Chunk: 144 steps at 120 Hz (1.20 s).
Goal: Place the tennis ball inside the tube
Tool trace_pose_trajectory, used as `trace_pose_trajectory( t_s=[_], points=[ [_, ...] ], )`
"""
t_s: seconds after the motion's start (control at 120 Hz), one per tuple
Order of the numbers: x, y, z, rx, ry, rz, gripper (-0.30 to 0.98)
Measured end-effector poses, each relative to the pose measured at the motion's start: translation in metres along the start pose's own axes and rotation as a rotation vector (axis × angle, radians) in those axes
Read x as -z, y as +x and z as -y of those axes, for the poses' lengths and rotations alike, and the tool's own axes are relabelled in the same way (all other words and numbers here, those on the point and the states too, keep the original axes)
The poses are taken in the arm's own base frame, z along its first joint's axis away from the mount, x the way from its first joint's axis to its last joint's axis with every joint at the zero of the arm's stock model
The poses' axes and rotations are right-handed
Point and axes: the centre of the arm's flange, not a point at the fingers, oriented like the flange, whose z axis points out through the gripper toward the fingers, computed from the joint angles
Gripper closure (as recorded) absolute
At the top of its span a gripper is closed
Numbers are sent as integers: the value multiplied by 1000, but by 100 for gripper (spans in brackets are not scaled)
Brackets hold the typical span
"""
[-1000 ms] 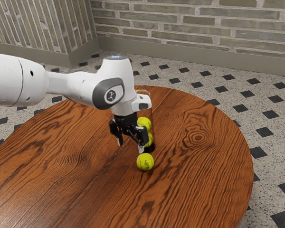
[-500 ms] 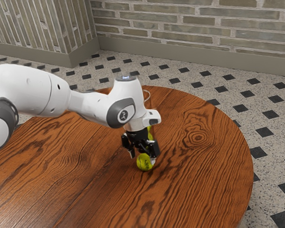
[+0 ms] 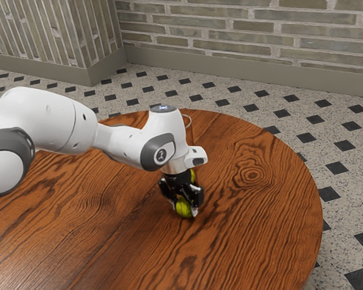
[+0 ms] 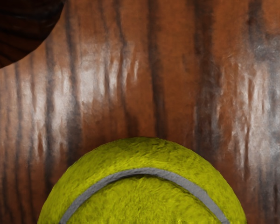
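The 2 fingers (image 3: 195, 211) are closed on the tennis ball (image 3: 183, 209), 1 at either side, with the ball low at the surface (image 3: 260, 223). I cannot tell whether any gap has opened beneath it. The tube (image 3: 190, 130) stands upright just behind the hand, clear-walled, with another ball (image 3: 193, 175) partly visible inside. The step now looks like securing the grasp; the lift, the carry to the tube's mouth and the release are all left to do. The ball should be light and springy, with a felt skin that grips well and a hollow body that gives a little under pressure, so it is hardly fragile. The place to hold it is across its widest part, 1 pad on each opposite side, as the fingers appear to do; a pinch above that line could squirt it downward, and 1 off to the side could roll it out. Steady, moderate pressure would be enough. The tube looks thin and probably light, so a knock from the ball or knuckles could tip it, and the ball needs centring over the opening before it is let go. In the wrist view a pale grey seam (image 4: 144, 171) arcs across the yellow-green felt, with no lettering I can read. The round badge (image 3: 164, 153) on the arm bears a small emblem, too small to make out.
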Motion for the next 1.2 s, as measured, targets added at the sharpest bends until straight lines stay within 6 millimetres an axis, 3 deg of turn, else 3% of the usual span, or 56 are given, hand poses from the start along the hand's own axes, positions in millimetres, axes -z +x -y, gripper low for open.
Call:
trace_pose_trajectory(
  t_s=[0.108,0.175,0.4,0.542,0.625,0.792,0.992,1.2],
  points=[
    [7,0,-1,4,4,-10,33],
    [25,-2,-6,1,5,-32,37],
    [140,-27,-28,-18,15,-109,52],
    [193,-46,-25,-4,26,-108,53],
    [219,-44,-22,5,29,-107,54],
    [249,-35,-10,21,58,-109,55],
    [280,-2,14,38,119,-151,56],
    [279,30,22,40,145,-170,55]
  ],
)
